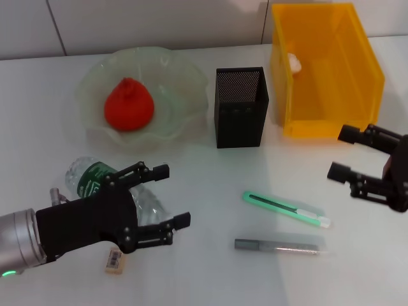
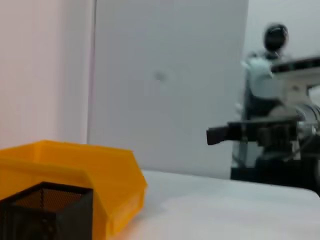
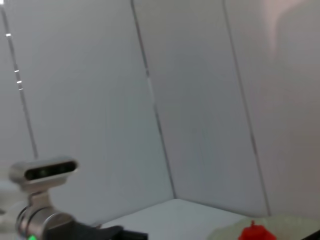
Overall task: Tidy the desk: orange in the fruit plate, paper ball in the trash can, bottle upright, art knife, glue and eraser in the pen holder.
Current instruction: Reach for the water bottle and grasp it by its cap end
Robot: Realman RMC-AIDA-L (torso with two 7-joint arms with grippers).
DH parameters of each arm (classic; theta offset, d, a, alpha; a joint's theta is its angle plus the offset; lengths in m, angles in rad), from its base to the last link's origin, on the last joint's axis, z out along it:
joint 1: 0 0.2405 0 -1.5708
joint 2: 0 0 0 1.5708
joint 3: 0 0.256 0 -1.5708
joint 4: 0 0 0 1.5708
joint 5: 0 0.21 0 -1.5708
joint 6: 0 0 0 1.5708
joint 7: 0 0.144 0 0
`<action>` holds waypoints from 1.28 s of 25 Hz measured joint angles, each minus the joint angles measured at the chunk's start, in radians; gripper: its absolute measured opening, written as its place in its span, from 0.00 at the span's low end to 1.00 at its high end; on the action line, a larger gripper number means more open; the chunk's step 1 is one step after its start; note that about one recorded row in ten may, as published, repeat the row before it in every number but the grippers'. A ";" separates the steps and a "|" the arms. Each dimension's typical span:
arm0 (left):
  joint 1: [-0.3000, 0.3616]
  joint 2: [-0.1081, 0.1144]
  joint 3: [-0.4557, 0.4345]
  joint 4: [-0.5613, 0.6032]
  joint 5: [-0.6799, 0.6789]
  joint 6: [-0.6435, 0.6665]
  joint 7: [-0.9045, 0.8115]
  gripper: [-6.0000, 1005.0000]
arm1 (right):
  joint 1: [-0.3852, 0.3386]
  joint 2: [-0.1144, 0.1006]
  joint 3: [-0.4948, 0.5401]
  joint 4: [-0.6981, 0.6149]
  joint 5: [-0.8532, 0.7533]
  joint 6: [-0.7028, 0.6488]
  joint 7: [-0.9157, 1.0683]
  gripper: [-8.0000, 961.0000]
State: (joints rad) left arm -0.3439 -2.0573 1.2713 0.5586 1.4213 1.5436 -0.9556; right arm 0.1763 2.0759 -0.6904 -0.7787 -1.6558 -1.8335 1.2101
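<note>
A clear bottle with a green label lies on its side at the front left. My left gripper hovers open over it, its fingers either side of the clear end. The eraser lies just beneath that arm. The orange sits in the pale green fruit plate. A paper ball rests inside the yellow trash can. The green art knife and the grey glue stick lie in front of the black mesh pen holder. My right gripper hangs open at the right.
The left wrist view shows the yellow bin, the pen holder and the right gripper farther off. In the right wrist view the orange shows low down. A white wall runs behind the table.
</note>
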 joint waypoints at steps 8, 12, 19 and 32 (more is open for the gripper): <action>-0.001 -0.006 -0.004 0.417 0.370 -0.020 -0.311 0.86 | 0.025 -0.009 0.014 0.072 -0.219 -0.008 -0.158 0.79; -0.013 -0.010 0.012 0.536 0.452 -0.011 -0.392 0.85 | 0.025 -0.004 0.031 0.151 -0.216 0.002 -0.279 0.79; -0.068 -0.011 0.140 0.720 0.628 -0.004 -0.509 0.85 | 0.037 -0.008 0.049 0.217 -0.220 0.025 -0.282 0.79; -0.211 -0.019 0.334 0.840 0.859 -0.001 -0.577 0.84 | 0.036 -0.006 0.050 0.262 -0.222 0.031 -0.246 0.79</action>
State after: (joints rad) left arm -0.5548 -2.0758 1.6051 1.3984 2.2806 1.5422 -1.5330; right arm 0.2122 2.0702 -0.6406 -0.5165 -1.8777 -1.8029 0.9641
